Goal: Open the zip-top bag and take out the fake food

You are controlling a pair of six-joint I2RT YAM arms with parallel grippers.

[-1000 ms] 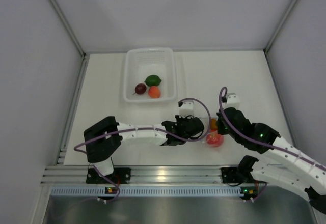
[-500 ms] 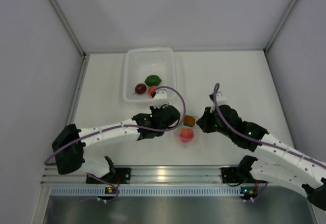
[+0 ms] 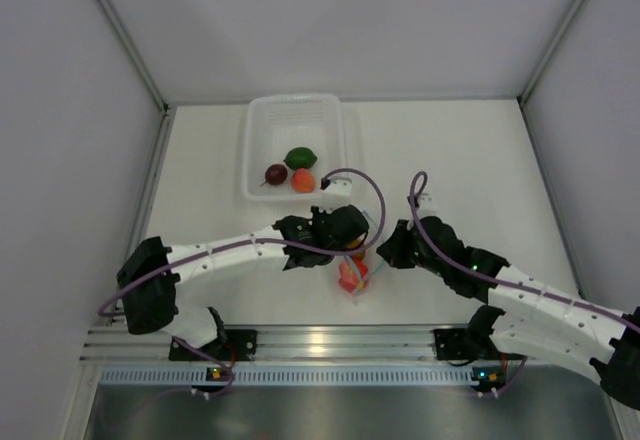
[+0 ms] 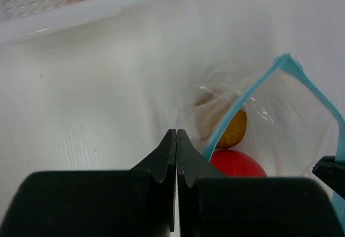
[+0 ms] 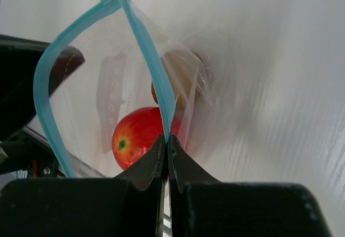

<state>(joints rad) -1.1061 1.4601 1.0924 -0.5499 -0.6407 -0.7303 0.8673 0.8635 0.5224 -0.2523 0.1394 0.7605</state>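
The zip-top bag (image 3: 353,268) hangs between my two grippers, its teal-blue strip (image 5: 145,43) spread into an open loop. Inside it are a red fruit (image 5: 137,137) and a brownish-orange fruit (image 4: 234,129). My left gripper (image 3: 352,237) is shut, with the strip's left side (image 4: 237,105) running down behind its tip. My right gripper (image 3: 387,250) is shut on the strip's other side. The green (image 3: 300,157), dark maroon (image 3: 276,173) and orange (image 3: 303,181) fruits lie in the translucent white tub (image 3: 295,101).
The tub stands at the back, just beyond the left gripper, and its near rim (image 4: 81,13) shows in the left wrist view. Grey walls enclose the white table (image 3: 470,160) on three sides. A metal rail (image 3: 320,340) runs along the near edge.
Both grippers have carried the bag to the left, from the right of centre to the middle. The left arm has drawn back. The bag's mouth now hangs open between them.
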